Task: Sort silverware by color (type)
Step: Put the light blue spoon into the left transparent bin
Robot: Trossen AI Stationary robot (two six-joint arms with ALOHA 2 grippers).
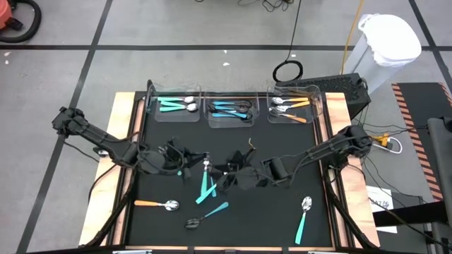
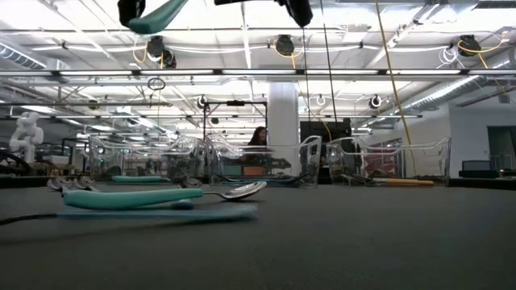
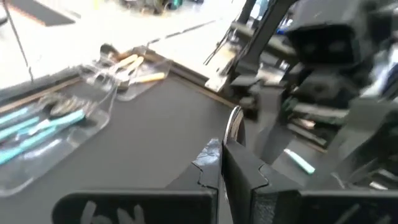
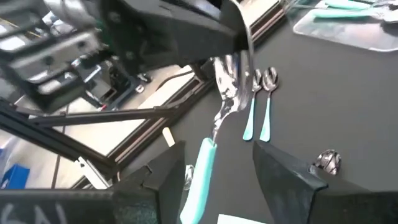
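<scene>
At the desk's point(image 1: 268, 212) left, an orange-handled spoon point(image 1: 157, 204) lies unsorted. Toward the middle, the left claw point(image 3: 222, 152) is pinched together on the shiny metal head of a teal-handled spoon point(image 4: 227, 106), which hangs above the desk with its handle down. The right claw point(image 4: 219, 163), fingers apart, brackets that handle without gripping it, in what looks like a hand-over. The hold on slick metal is the weak point. The spoon could pivot or slide out, and if the left claw lets go before the right closes, it would likely drop onto the two spoons point(image 4: 258, 112) lying below. The arms are also crowded together, so a careless retreat could knock one against the other. Farther right, another teal spoon point(image 1: 304, 215) waits. The clear tray holding teal pieces point(image 1: 154, 114) sits at the back left, well apart from the exchange.
</scene>
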